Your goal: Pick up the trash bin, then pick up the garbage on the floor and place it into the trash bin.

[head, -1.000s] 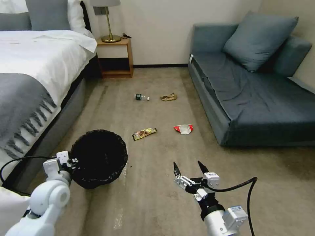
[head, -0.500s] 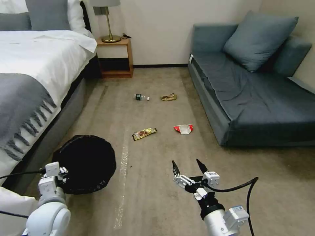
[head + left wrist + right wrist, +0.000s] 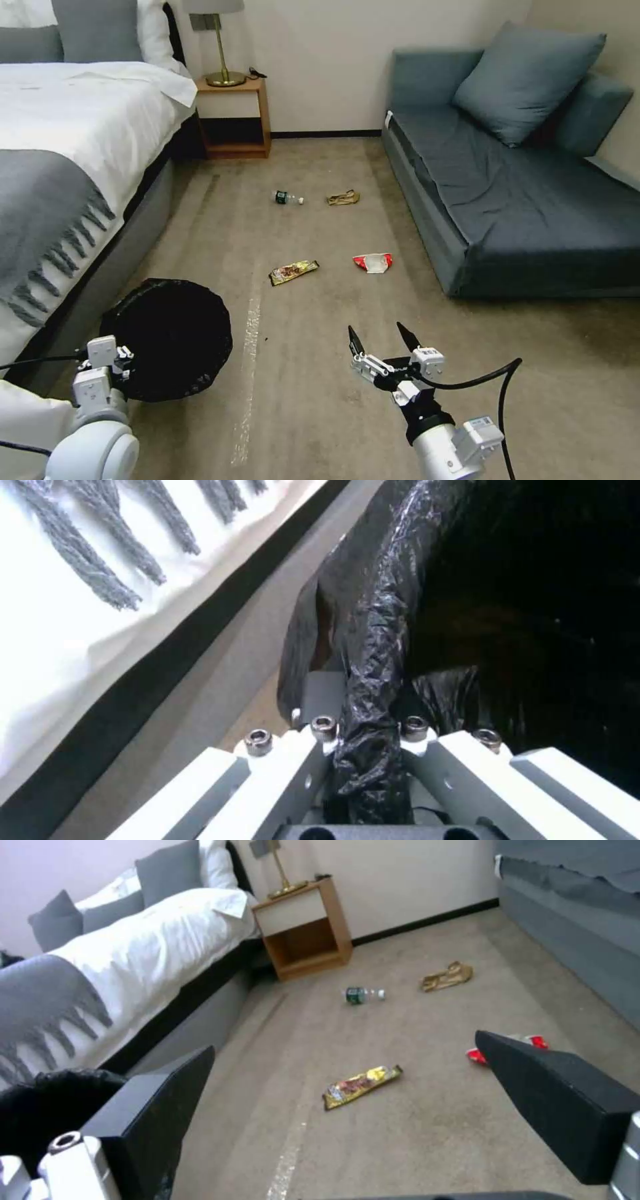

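The trash bin [image 3: 167,337], round and lined with a crinkly black bag, hangs tilted at the lower left by the bed. My left gripper [image 3: 107,360] is shut on its rim; the left wrist view shows the gripper [image 3: 367,725] pinching the bag-covered rim of the bin [image 3: 520,605]. My right gripper [image 3: 380,337] stands open above bare carpet. The garbage lies ahead of it: a gold-brown wrapper [image 3: 293,271], a red-and-white wrapper [image 3: 373,262], a small bottle [image 3: 288,197] and a tan paper wrapper [image 3: 343,197]. In the right wrist view the gold wrapper [image 3: 362,1085] lies between the open fingers [image 3: 153,1110].
A bed [image 3: 60,167] with a grey throw runs along the left. A wooden nightstand [image 3: 233,117] with a lamp stands at the back wall. A blue-grey sofa [image 3: 507,193] fills the right side. Open carpet [image 3: 307,400] lies between them.
My left arm has pulled back toward me, carrying the bin left and nearer the bed while tilting it. The right gripper has held still and stays open.
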